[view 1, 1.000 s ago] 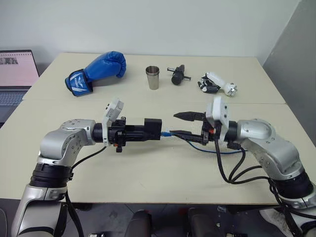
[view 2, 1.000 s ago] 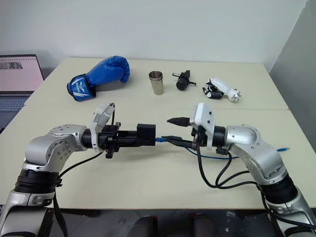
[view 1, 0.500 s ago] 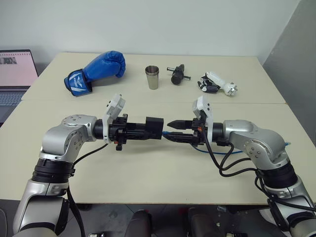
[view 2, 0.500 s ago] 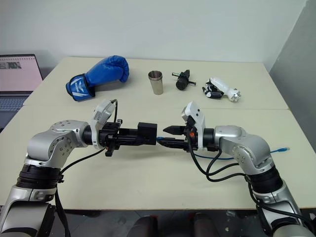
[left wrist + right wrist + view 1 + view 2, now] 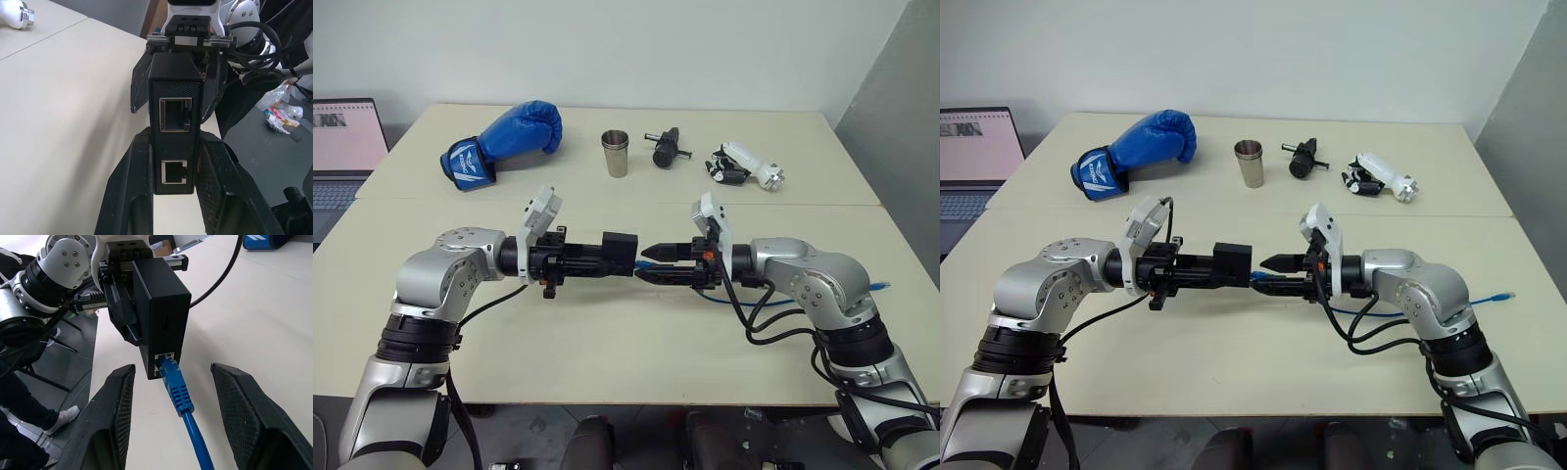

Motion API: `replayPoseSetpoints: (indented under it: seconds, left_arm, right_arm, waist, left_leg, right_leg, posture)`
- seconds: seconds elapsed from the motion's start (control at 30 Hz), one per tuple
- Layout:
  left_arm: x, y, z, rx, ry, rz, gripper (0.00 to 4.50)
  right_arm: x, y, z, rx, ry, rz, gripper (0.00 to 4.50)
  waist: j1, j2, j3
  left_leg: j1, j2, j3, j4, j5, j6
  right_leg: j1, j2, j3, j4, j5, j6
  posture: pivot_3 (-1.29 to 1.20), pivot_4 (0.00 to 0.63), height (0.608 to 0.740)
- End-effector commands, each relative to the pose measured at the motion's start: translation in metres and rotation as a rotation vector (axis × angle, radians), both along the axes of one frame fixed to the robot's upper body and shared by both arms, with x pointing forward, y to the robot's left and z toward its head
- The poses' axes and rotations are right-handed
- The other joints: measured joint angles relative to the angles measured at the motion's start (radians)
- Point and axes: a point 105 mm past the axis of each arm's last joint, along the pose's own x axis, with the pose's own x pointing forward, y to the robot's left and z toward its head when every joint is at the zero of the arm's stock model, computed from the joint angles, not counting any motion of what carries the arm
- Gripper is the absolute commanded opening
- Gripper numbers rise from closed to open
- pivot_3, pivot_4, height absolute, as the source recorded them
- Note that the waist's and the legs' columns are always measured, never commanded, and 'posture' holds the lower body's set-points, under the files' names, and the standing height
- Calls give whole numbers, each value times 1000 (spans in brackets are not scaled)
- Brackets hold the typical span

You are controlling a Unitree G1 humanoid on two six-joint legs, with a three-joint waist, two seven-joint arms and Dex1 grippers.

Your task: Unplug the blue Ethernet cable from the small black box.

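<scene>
Blue Ethernet cable (image 5: 180,392) is plugged into one port on the edge of the small black box (image 5: 161,316), with its cord trailing back under the right arm to a loose end lying on the tabletop (image 5: 607,333) by that arm's far side. The box is held above the tabletop between the two arms, clamped in the left gripper (image 5: 174,161), whose fingers (image 5: 128,186) press on its two flat sides; the left wrist view shows two empty ports on the box's facing edge. The right gripper (image 5: 171,404) faces the box from the other side, its fingers (image 5: 113,406) spread apart on either side of the plug without touching it. At the back of the tabletop lie a blue boxing glove (image 5: 504,143), a metal cup (image 5: 616,153), a black cylindrical tool (image 5: 666,148) and a white and black gadget (image 5: 742,164). A laptop (image 5: 344,147) stands off the tabletop's left edge.
</scene>
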Motion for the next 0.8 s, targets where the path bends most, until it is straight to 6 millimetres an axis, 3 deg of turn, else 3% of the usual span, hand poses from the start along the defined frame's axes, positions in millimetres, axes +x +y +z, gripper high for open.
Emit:
replayPoseSetpoints:
  seconds: [0.03,0.13,0.23,0.57,0.8]
  left_arm:
    - [-3,-2,11,-9,-42,-16,799]
    - [-3,-2,11,-11,-41,-15,798]
    - [-2,-3,12,-15,-40,-15,798]
    - [-1,-5,13,-25,-38,-16,798]
    - [-1,-4,13,-31,-35,-16,798]
  right_arm:
    - [-1,-1,17,41,-41,22,2594]
    - [-2,-1,17,39,-40,24,2594]
    - [-2,-1,16,31,-42,30,2115]
    - [-3,0,13,0,-61,48,34]
    - [-3,0,13,-7,-68,58,33]
  waist:
    - [0,0,0]
    - [0,0,0]
    - [0,0,0]
    - [0,0,0]
    - [0,0,0]
  left_leg:
    - [0,0,0,0,0,0]
    - [0,0,0,0,0,0]
    - [0,0,0,0,0,0]
    - [0,0,0,0,0,0]
    - [0,0,0,0,0,0]
  right_leg:
    - [0,0,0,0,0,0]
    - [0,0,0,0,0,0]
    - [0,0,0,0,0,0]
    - [0,0,0,0,0,0]
    - [0,0,0,0,0,0]
  posture:
    - [0,150,740]
    - [0,150,740]
    - [0,150,740]
    - [0,150,740]
    - [0,150,740]
